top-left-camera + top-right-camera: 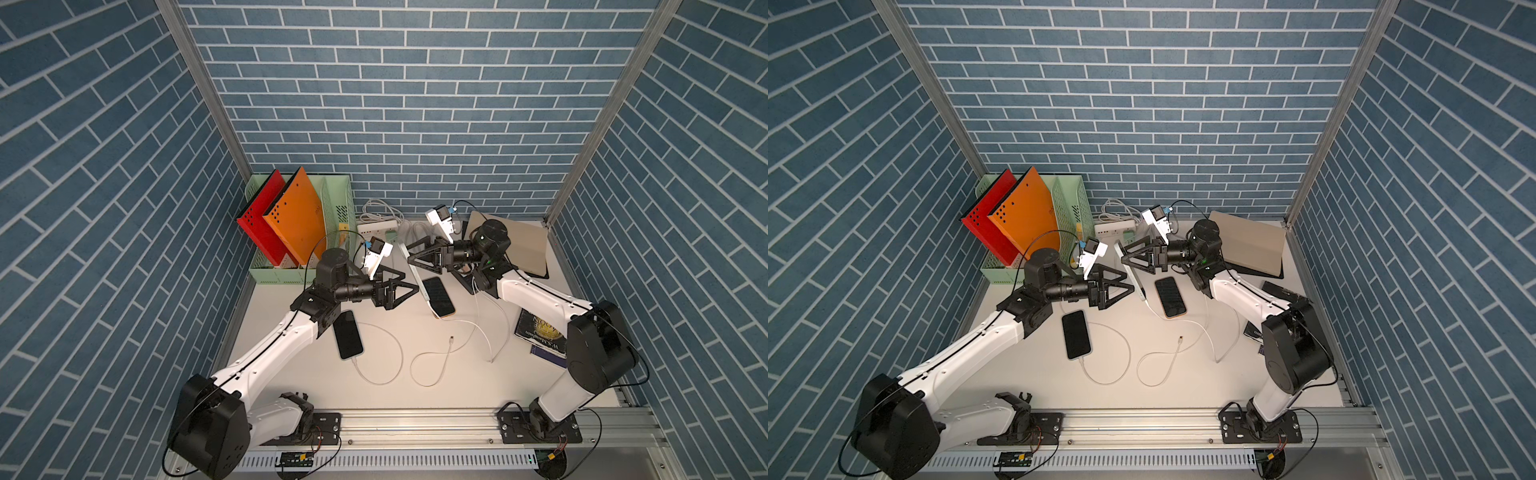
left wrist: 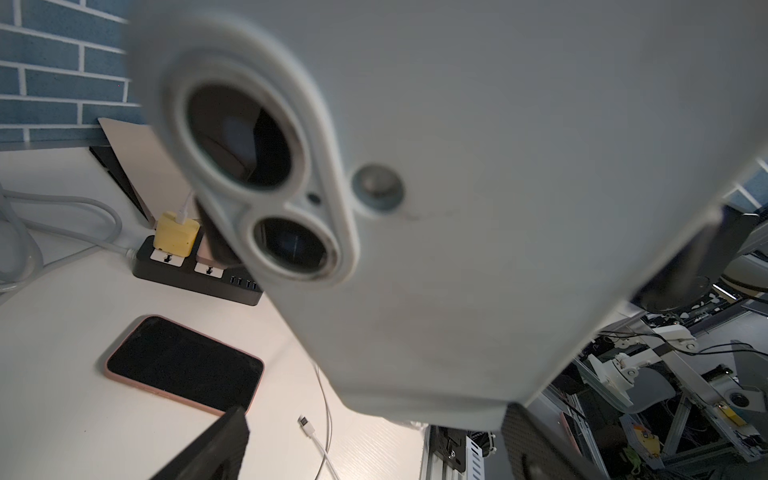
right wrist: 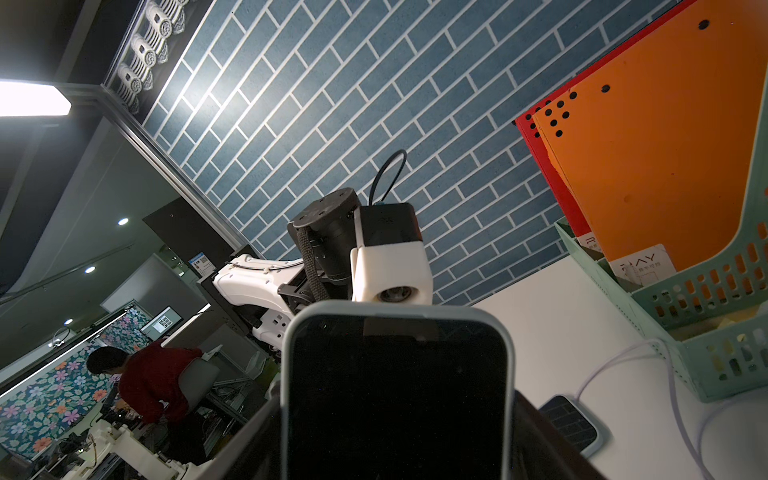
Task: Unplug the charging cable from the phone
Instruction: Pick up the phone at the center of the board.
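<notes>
My right gripper [image 1: 411, 259] [image 3: 395, 415] is shut on the long edges of a phone [image 1: 419, 282] [image 1: 1128, 270] in a pale grey case, holding it on edge above the table. The right wrist view shows the phone's [image 3: 395, 395] dark screen. Its back [image 2: 498, 208] with two lenses fills the left wrist view. My left gripper [image 1: 411, 289] [image 2: 374, 440] is open right behind that back, fingers apart and holding nothing. A white charging cable lies on the table with its free connector [image 1: 451, 340] [image 2: 305, 424] bare. The held phone's port is hidden.
A black phone [image 1: 348, 334] with a white cable in its near end lies by the left arm. A pink-cased phone [image 1: 438, 296] lies under the grippers. Behind are a green file rack [image 1: 299, 266], a power strip [image 2: 199, 278] and a laptop; a book [image 1: 540, 332] is by the right arm.
</notes>
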